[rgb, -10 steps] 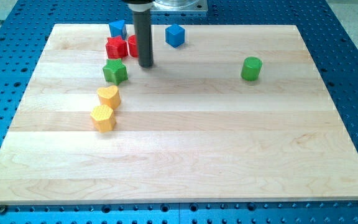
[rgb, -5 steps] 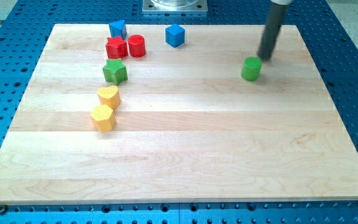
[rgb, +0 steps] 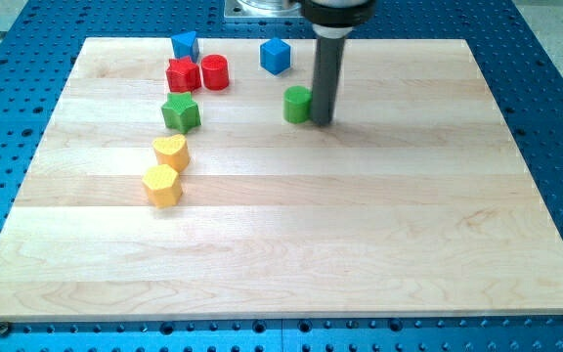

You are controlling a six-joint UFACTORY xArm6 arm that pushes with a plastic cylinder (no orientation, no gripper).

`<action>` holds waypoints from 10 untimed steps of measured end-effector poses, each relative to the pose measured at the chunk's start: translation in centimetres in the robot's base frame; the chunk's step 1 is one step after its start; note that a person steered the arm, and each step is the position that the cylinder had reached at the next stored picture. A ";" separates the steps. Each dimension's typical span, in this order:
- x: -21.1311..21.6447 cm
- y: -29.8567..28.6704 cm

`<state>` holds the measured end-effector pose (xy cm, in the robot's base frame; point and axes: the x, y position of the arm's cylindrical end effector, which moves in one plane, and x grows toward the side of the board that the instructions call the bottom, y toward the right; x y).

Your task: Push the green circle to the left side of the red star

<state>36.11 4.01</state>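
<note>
The green circle (rgb: 297, 104) stands on the wooden board right of the top-left cluster. My tip (rgb: 322, 122) is against the circle's right side. The red star (rgb: 183, 74) sits at the top left, with a red cylinder (rgb: 215, 72) touching its right side. The green circle is well to the right of the red star and a little lower.
A blue block (rgb: 185, 45) sits above the red star and a blue cube (rgb: 276, 56) above the green circle. A green star (rgb: 180, 112), a yellow heart (rgb: 171, 152) and a yellow hexagon (rgb: 162, 185) run down the left side.
My tip went from the red blocks to the board's right, beside the green circle. It has since come back left, and the green circle has slid about 100 pixels left with it.
</note>
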 end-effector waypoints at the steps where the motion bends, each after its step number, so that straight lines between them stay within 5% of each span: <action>1: 0.0 -3.8; 3: -2.1 -2.3; 10: -3.2 -17.4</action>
